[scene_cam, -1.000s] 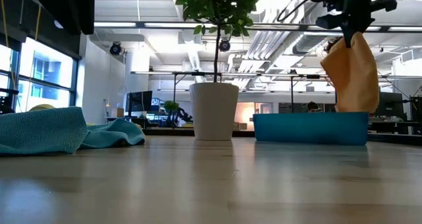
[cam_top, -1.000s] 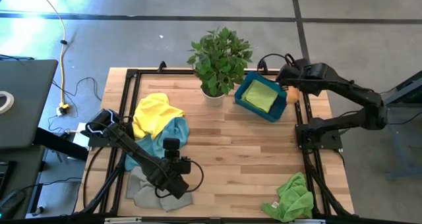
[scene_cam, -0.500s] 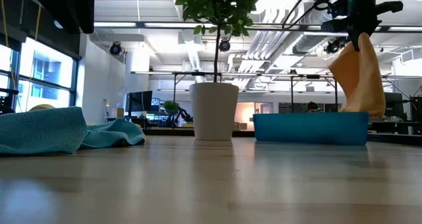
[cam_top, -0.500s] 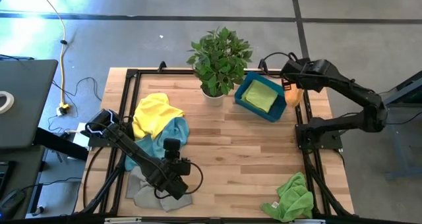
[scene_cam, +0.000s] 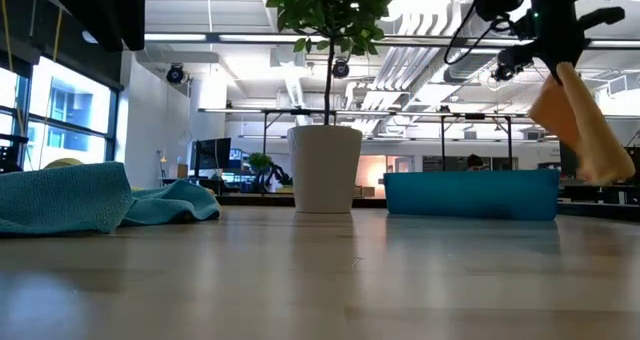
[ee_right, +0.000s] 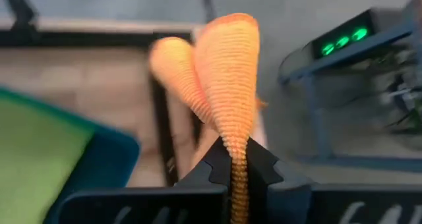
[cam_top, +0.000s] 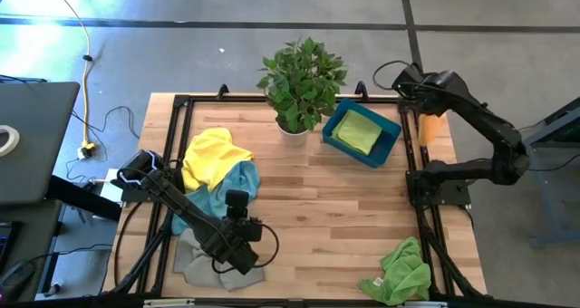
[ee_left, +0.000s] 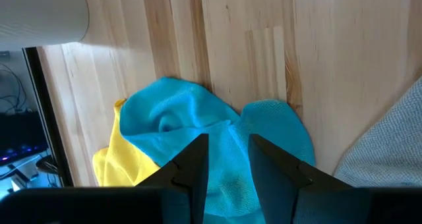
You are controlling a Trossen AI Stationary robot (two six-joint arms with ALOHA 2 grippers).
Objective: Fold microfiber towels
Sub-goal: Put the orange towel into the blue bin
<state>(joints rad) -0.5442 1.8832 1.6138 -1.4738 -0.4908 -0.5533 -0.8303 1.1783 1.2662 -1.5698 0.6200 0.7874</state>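
While my right pincer [ee_right: 232, 163] stays pinched tight on the orange towel [ee_right: 227, 85], it has swung the cloth outward: a moment ago it dangled over the teal bin [cam_top: 361, 132], and now it hangs just right of the bin, trailing slantwise in the low view. I judge this carries it away from the bin rather than toward a fold, so I would bring it back toward the middle of the table before going on. A folded green towel [cam_top: 359, 131] lies in the bin. My left pincer [ee_left: 224, 165] has not moved, jaws partly open and empty, hovering near the blue towel [ee_left: 198, 132] and yellow towel [cam_top: 214, 156].
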